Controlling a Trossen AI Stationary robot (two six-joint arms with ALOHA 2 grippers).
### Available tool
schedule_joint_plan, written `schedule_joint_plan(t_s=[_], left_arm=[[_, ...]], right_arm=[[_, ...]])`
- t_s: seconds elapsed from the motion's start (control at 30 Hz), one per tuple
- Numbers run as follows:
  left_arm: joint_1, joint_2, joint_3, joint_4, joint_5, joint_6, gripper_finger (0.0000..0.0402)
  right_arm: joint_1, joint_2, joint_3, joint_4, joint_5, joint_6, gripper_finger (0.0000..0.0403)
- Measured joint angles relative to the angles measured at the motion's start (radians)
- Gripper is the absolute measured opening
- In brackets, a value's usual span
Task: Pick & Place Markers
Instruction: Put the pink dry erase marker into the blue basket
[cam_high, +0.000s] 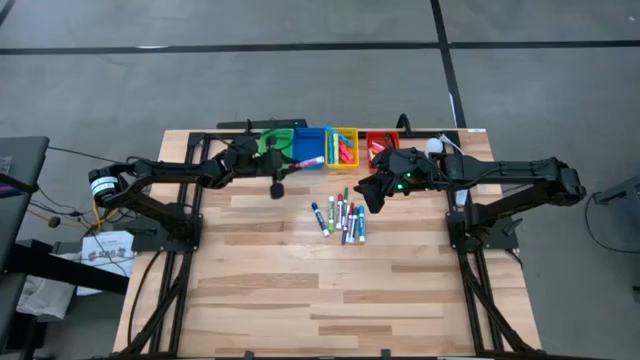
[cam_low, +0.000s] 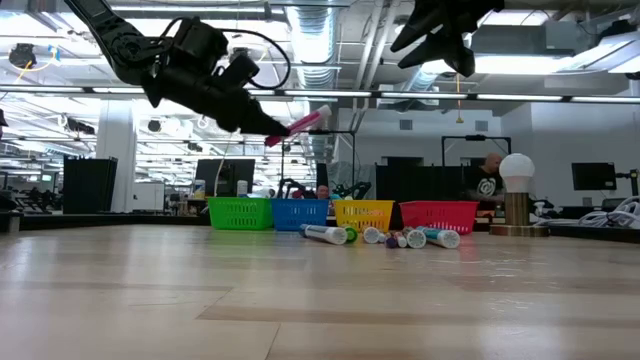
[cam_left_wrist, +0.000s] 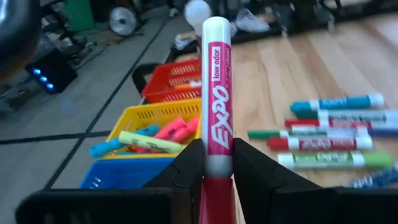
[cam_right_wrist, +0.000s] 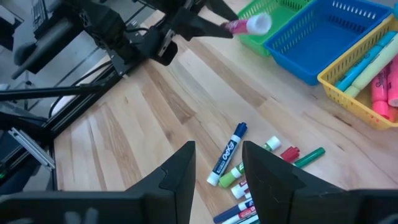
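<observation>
My left gripper (cam_high: 292, 162) is shut on a pink marker (cam_high: 312, 160), held in the air over the blue bin (cam_high: 308, 140); the marker also shows in the left wrist view (cam_left_wrist: 217, 93) and the low view (cam_low: 300, 124). Several other markers (cam_high: 340, 215) lie on their sides in a loose row at the table's middle. My right gripper (cam_right_wrist: 217, 168) hangs open, with nothing between its fingers, above the right end of that row (cam_right_wrist: 245, 180). My left gripper pinches the pink marker between its two fingers at the pink end (cam_left_wrist: 217, 174). The fingers come nearly level from the table's left and lie along the marker. The rest sticks out past the fingertips toward the table's right, white end (cam_left_wrist: 216, 28) foremost and slightly raised, lifted clear.
Along the far edge stand a green bin (cam_high: 272, 140), the blue one, a yellow bin (cam_high: 342, 147) holding pink, yellow and cyan pens, and a red bin (cam_high: 380, 143). A white lamp globe (cam_high: 436, 146) stands at the far right. The table's near half is bare wood.
</observation>
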Motion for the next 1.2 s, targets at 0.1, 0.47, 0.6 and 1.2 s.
schedule_joint_plan(t_s=[0.1, 0.47, 0.6, 1.2], left_arm=[[0.000, 0.000, 0.000, 0.022, -0.019, -0.072, 0.0072], [0.000, 0.000, 0.001, 0.059, -0.051, -0.163, 0.0076], [0.000, 0.020, 0.001, 0.068, -0.066, -0.228, 0.0076], [-0.028, 0.130, 0.002, 0.205, -0.072, -0.461, 0.0077]], right_arm=[[0.000, 0.000, 0.000, 0.008, 0.000, 0.000, 0.0123], [0.000, 0.000, 0.000, 0.070, 0.001, 0.002, 0.0123], [0.000, 0.000, 0.000, 0.073, 0.001, 0.002, 0.0123], [0.000, 0.000, 0.000, 0.073, 0.002, 0.045, 0.0123]])
